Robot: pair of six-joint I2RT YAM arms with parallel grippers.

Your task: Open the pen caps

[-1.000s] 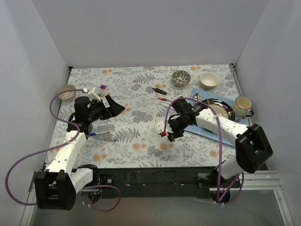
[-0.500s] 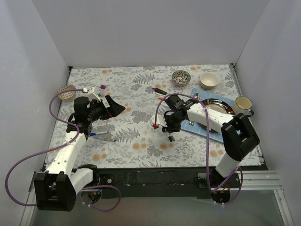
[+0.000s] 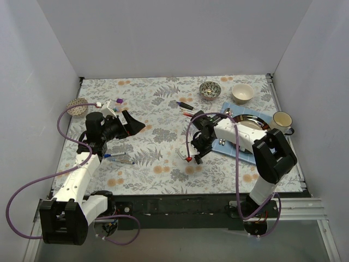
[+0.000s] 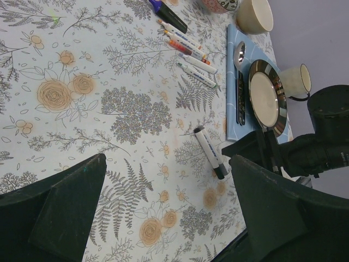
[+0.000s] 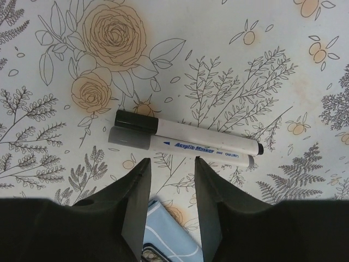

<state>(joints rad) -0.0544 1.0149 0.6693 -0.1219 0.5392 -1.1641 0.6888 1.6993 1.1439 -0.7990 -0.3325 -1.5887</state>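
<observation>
Hovering over a black-capped marker

Right gripper [image 5: 172, 164], jaws narrowly parted and empty, hangs just beside the pen [image 5: 207, 143] lying flat on the floral tablecloth [image 5: 272, 65]. Its long axis runs across the right wrist view, black cap [image 5: 136, 121] at the left end. Left gripper [image 4: 166, 161] gapes wide, empty.

The top view looks down from above and behind the arms [image 3: 82, 174], taking in the whole table [image 3: 158, 109]; the left wrist view faces right across it from further off; the right wrist view looks straight down, close on a pen [image 5: 202, 136] with a black cap [image 5: 136, 121]; both wrist views share that pen [image 4: 209, 152].
</observation>
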